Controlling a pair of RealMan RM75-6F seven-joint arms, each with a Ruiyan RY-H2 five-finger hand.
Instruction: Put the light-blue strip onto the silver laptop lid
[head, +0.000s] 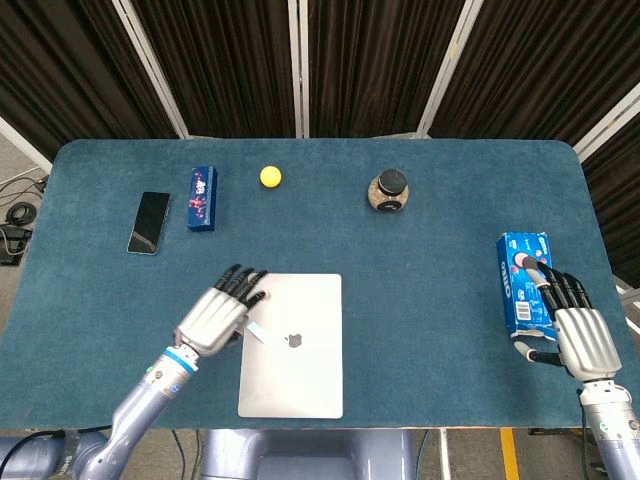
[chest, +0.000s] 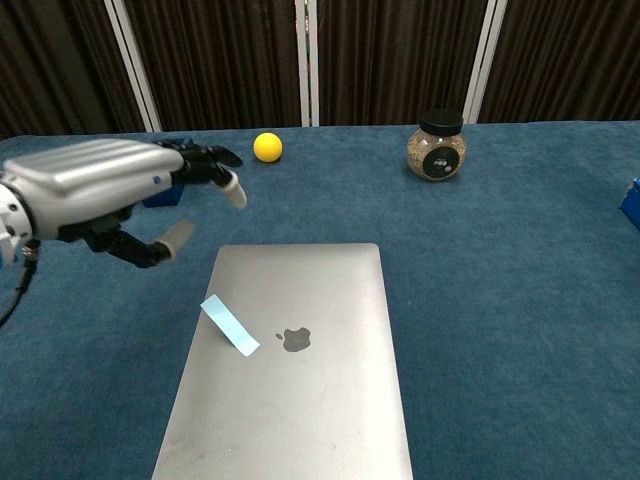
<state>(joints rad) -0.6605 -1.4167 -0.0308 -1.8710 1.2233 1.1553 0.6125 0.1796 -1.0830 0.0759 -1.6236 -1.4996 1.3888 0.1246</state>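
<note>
Light-blue strip (chest: 230, 325) lies flat on silver laptop lid (chest: 300, 400), left of logo, nothing touching it. Left hand (chest: 105, 190) above lid's left edge, fingers spread, holding nothing. Right hand (head: 578, 335) hovers above blue snack box (head: 522, 280) (fingers loosely extended, empty). Step judged: placement done; next move calls only for clearing left arm without brushing strip.

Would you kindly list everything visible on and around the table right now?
table: one, blue cloth top
laptop: one, silver, closed, front centre
strip: one, light blue, lying on the laptop lid left of its logo
phone: one, dark, far left
box: one, dark blue, beside the phone
ball: one, yellow, rear
jar: one, dark lid, rear centre
cookie pack: one, blue, right edge
left robot hand: open, raised by the laptop's left edge
right robot hand: fingers hovering above the cookie pack
</note>
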